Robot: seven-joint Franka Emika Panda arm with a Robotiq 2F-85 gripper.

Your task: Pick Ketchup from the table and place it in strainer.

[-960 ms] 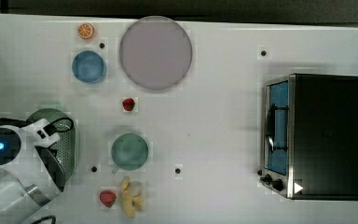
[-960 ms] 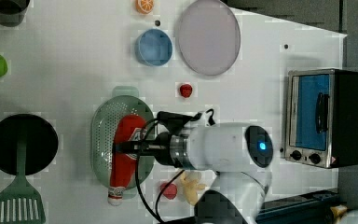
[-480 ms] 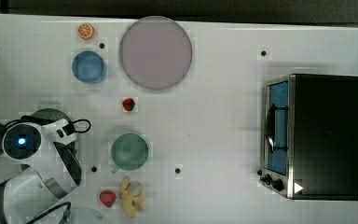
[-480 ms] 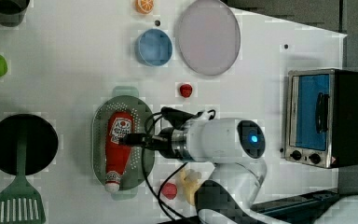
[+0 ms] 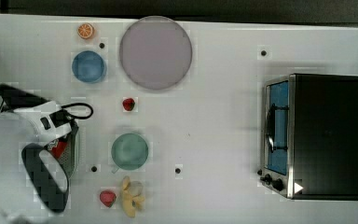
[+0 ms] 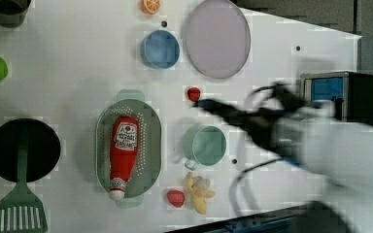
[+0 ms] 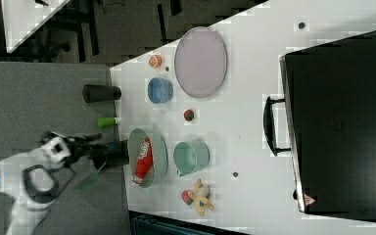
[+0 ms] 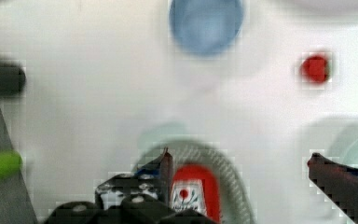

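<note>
The strainer (image 6: 128,148) sits left of centre in the left view, with the Ketchup (image 6: 123,155) lying lengthwise inside it, cap toward the frame's bottom. The gripper (image 8: 238,164) hangs above with fingers spread wide, holding nothing.

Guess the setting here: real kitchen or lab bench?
Likely a lab bench staged as a toy kitchen: a white table with a toaster oven, a Ketchup lying in a strainer, and plastic-looking fruit such as a banana.
</note>
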